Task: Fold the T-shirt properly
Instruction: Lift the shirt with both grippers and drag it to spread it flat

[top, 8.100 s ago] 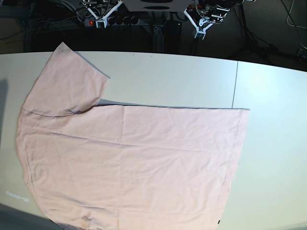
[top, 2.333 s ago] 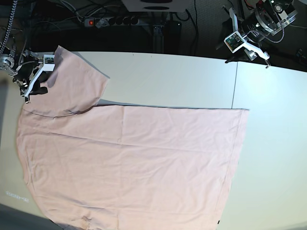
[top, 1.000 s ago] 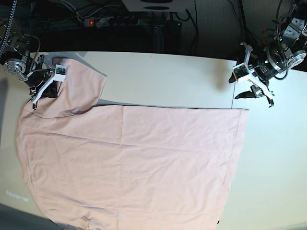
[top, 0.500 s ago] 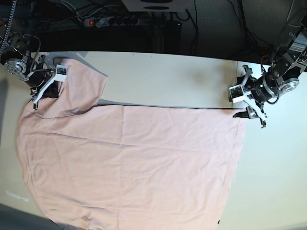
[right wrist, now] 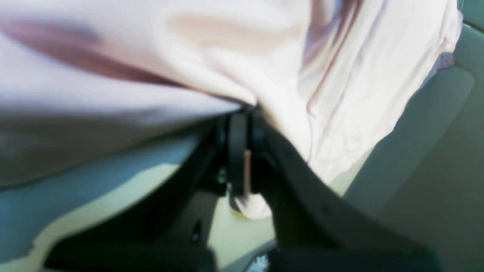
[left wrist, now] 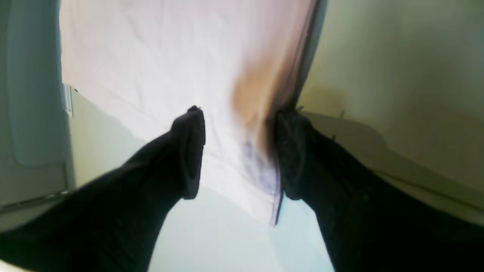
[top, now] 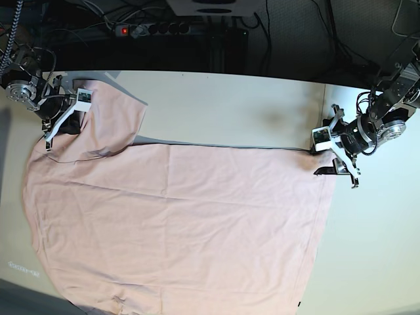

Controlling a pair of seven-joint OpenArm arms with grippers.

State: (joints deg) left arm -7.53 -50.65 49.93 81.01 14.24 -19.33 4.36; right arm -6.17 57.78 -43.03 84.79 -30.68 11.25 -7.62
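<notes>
With the sleeve of the T-shirt (top: 184, 216) apparently pinched by the right gripper (top: 64, 120), the left gripper (top: 335, 152), fingers (left wrist: 189, 151) wide astride the hem corner, should be closed squarely before lifting.

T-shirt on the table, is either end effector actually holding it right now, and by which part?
The right end effector is shut on the T-shirt at its sleeve edge. The left end effector is open around the hem corner, not gripping.

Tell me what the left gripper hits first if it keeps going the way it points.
Most likely the T-shirt: the left gripper is open with the shirt's hem corner lying between its fingers, so pushing on should meet fabric almost at once. The depth is hard to judge.
</notes>
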